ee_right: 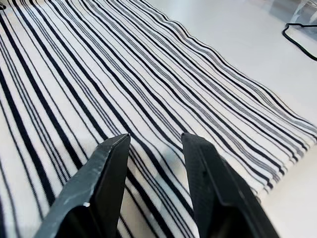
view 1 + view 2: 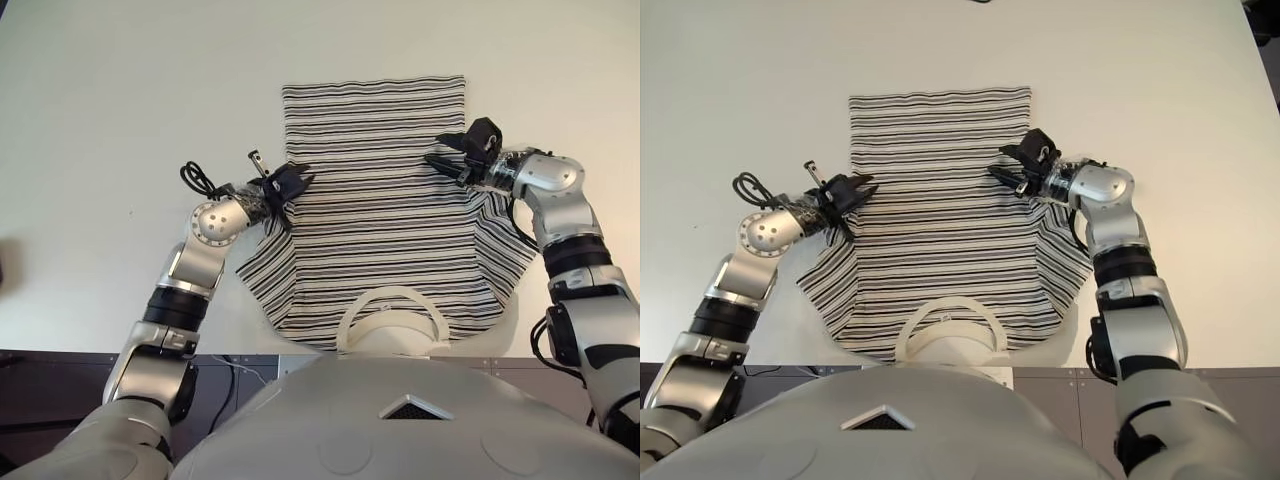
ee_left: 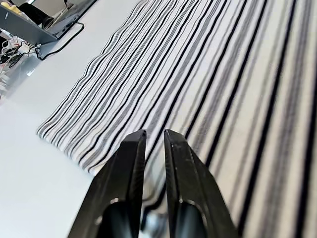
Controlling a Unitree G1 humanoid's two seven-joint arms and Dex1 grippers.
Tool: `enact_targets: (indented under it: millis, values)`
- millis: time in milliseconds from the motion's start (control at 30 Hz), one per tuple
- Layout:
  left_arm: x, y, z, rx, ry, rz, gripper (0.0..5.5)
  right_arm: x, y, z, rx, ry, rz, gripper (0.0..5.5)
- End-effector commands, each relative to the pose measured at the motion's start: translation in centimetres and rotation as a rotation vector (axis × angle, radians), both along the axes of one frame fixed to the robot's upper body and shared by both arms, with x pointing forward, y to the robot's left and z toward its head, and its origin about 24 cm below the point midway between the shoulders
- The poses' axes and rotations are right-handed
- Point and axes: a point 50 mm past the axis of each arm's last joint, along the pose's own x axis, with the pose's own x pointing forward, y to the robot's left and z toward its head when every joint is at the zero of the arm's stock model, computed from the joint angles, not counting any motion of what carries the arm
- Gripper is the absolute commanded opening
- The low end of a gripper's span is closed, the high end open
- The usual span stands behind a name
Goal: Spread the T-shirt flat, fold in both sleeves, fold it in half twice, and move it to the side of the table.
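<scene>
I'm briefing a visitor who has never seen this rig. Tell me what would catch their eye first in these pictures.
The black-and-white striped T-shirt stands out first, spread on the white table with its white collar nearest the robot. Next come the two black grippers: the left gripper at the shirt's left edge and the right gripper over its right side, both with fingers apart and nothing between them.

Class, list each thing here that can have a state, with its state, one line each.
T-shirt: spread flat on the table, collar nearest the robot, not folded in half.
left gripper: open by a slim gap, at the shirt's left edge.
right gripper: open, over the shirt's right side.
</scene>
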Motion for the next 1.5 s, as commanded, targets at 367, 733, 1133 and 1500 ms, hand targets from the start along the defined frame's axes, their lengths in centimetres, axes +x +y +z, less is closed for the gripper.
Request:
enact_targets:
  millis: [367, 733, 1133, 1500]
  values:
    - [4.1, 0.2, -0.5, 0.024, 0.021, 0.008, 0.67, 3.5, 1.6, 0.2, -0.102, 0.010, -0.054, 1.90]
    - [-0.8, 3.6, 9.6, -0.359, -0.241, 0.207, 0.67, 0.8, -2.1, 7.6, 0.215, -0.320, -0.122, 1.90]
    - [-10.5, 2.8, 6.0, -0.620, -0.060, 0.829, 0.67, -10.9, 1.3, 7.6, 0.541, -0.245, -0.846, 1.90]
    - [-18.2, 5.0, 2.8, -0.522, 0.288, 0.922, 0.67, -11.1, -1.0, 9.6, 0.212, -0.436, -0.596, 1.90]
